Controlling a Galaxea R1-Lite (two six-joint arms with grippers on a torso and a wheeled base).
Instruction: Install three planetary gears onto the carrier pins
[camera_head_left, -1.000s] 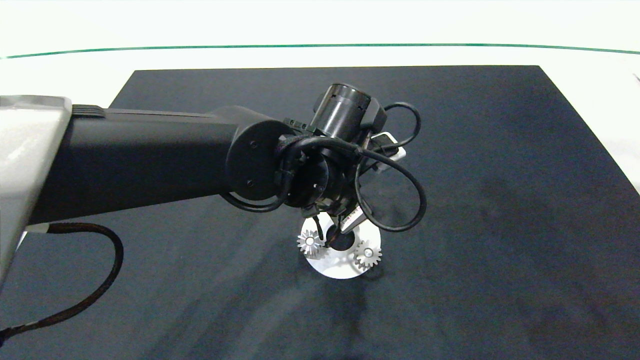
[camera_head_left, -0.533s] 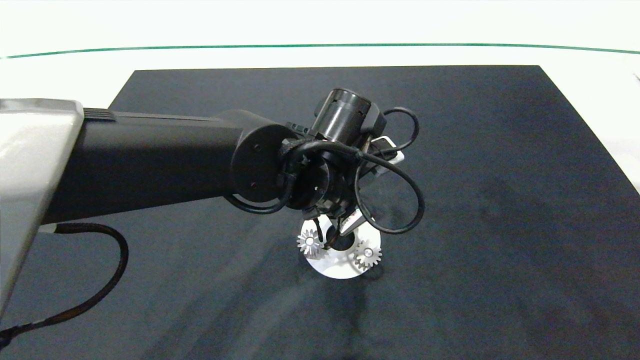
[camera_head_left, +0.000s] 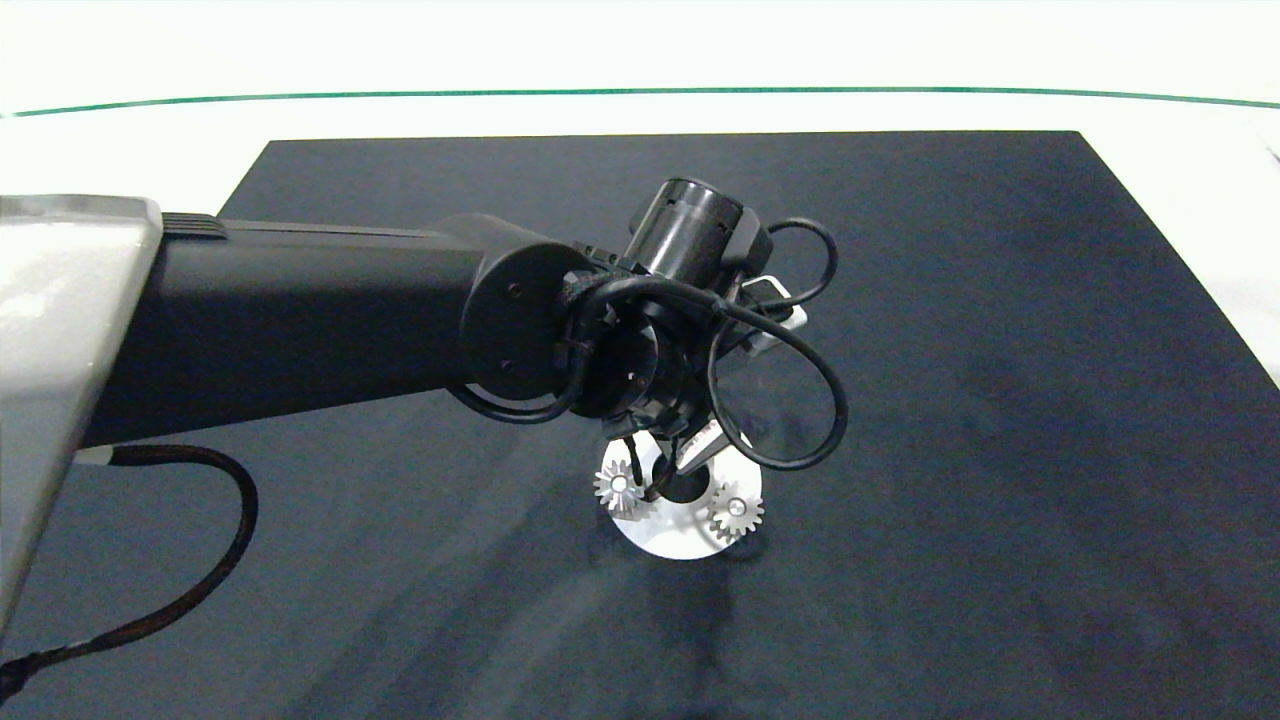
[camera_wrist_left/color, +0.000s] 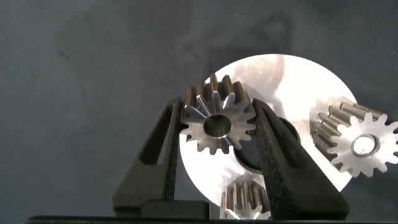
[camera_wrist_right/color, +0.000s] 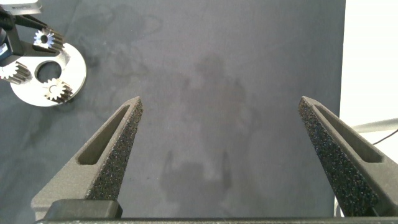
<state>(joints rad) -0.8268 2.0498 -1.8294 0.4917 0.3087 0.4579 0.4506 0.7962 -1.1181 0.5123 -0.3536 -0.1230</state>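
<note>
My left gripper pinches the third planetary gear over the far rim of the white carrier disc, two gears already on pins beside the centre hole, while my right gripper hangs spread wide above bare black mat well clear.

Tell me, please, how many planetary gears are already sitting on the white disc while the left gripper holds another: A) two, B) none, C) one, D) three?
A: the head view shows two gears seated on the white disc, while the left gripper clamps the third gear between its fingers above the disc.
</note>
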